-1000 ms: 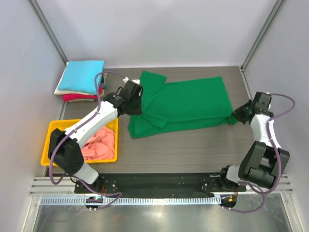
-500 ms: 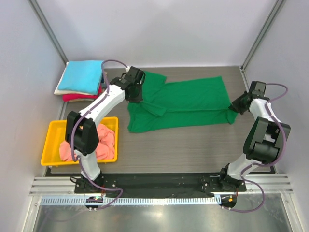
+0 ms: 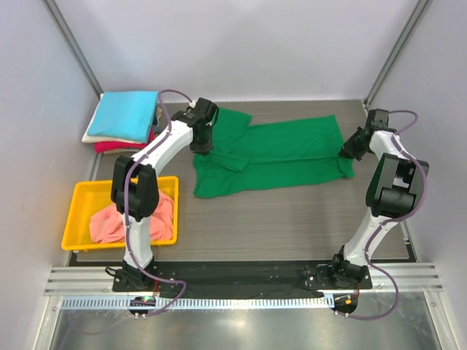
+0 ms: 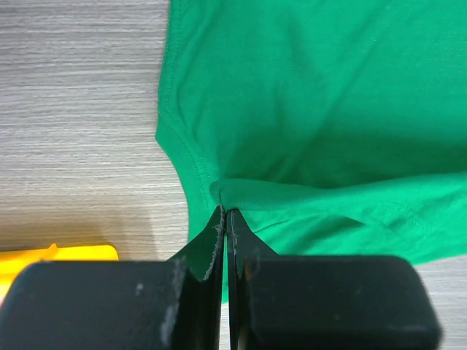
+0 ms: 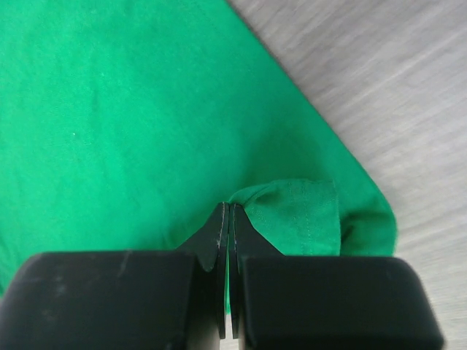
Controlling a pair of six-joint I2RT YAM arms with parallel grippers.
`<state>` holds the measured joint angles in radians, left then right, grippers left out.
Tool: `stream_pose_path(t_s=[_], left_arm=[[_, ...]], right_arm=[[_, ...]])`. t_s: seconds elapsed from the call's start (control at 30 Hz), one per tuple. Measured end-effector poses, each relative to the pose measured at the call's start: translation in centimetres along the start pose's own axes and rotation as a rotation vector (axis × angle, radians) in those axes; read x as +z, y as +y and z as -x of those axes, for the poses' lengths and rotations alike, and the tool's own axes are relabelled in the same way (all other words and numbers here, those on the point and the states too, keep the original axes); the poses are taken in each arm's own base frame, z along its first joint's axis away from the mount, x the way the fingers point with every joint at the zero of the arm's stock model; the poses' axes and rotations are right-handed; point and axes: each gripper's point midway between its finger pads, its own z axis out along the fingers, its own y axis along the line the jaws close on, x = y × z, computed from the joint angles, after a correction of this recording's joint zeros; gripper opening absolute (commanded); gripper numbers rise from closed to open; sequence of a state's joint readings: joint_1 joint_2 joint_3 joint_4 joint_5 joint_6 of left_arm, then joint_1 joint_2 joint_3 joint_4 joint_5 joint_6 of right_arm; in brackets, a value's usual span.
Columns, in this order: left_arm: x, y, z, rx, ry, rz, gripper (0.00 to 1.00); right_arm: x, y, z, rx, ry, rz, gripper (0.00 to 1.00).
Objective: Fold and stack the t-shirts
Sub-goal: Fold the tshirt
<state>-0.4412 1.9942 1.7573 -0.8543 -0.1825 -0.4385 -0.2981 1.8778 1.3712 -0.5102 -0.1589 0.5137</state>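
Observation:
The bright green t-shirt [image 3: 281,157] lies partly folded across the middle of the table. My left gripper [image 3: 202,141] is shut on its left edge, pinching a fold of green cloth [image 4: 241,193]. My right gripper [image 3: 349,151] is shut on the shirt's right edge, pinching a bunched hem [image 5: 295,211]. A folded stack with a sky-blue shirt [image 3: 128,115] on top, cream and red beneath, sits at the far left. A salmon-pink shirt [image 3: 120,222] lies crumpled in the yellow tray [image 3: 76,219].
The yellow tray stands at the near left beside the left arm. Grey walls and metal posts close in the table at the back and sides. Bare wood-grain tabletop [image 3: 292,219] lies in front of the green shirt.
Both grippers have moved toward the back of the table with the green shirt's edges, folding the near edge over so the shirt is narrower. The left arm is still over the tray.

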Motion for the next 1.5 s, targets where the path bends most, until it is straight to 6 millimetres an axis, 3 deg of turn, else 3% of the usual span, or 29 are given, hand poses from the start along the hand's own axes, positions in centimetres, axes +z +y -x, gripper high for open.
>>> stream_pose_path(t_s=[0.13,0.17,0.2,0.27,0.37,0.43,0.53,0.67,0.73,0.8,0.93,1.1,1.23,1.5], left_arm=[[0.7,0.2,0.2,0.000,0.020,0.014,0.01],[0.9,0.3,0.4,-0.003,0.023,0.018,0.02],[1.1,0.4,0.6,-0.006,0.024,0.022,0.09],[1.4,0.7,1.5,-0.014,0.021,0.032,0.20],[1.4,1.5,3.2,-0.036,0.004,0.048,0.53],[0.7,1.9,4.3,-0.059,-0.024,0.054,0.61],[-1.3,2.7,4.5,-0.106,-0.076,0.045,0.64],[-5.1,3.4,0.8,-0.167,-0.120,-0.002,0.64],[-6.7,3.2,-2.0,-0.196,-0.143,-0.047,0.64],[-7.3,2.6,-4.5,-0.208,-0.150,-0.085,0.64],[-5.1,1.2,-9.0,-0.210,-0.104,-0.120,0.64],[-1.6,2.2,-14.5,-0.254,-0.018,-0.092,0.64],[-0.6,2.4,-15.6,-0.289,-0.017,-0.093,0.66],[0.5,1.2,-13.7,-0.341,-0.098,-0.148,0.67]], right_arm=[[1.3,0.9,0.1,-0.039,0.030,-0.004,0.07],[1.5,1.1,0.1,-0.046,0.036,-0.005,0.24],[1.8,1.3,0.2,-0.051,0.040,-0.008,0.35],[2.0,1.6,0.8,-0.068,0.044,-0.020,0.50],[2.1,2.0,2.8,-0.091,0.018,-0.043,0.53],[1.6,2.4,4.0,-0.097,-0.013,-0.050,0.54],[-0.2,2.3,4.8,-0.096,-0.066,-0.068,0.56],[-3.8,0.3,2.8,-0.088,-0.116,-0.116,0.58],[-5.3,-1.1,1.2,-0.084,-0.125,-0.145,0.57],[-6.0,-2.2,-0.2,-0.083,-0.125,-0.165,0.55],[-4.9,-4.1,-2.4,-0.079,-0.086,-0.198,0.52],[-3.5,-5.0,-3.3,-0.080,-0.055,-0.226,0.51],[-2.6,-5.4,-3.1,-0.080,-0.057,-0.242,0.51],[-0.7,-6.6,-2.5,-0.061,-0.048,-0.273,0.49]])
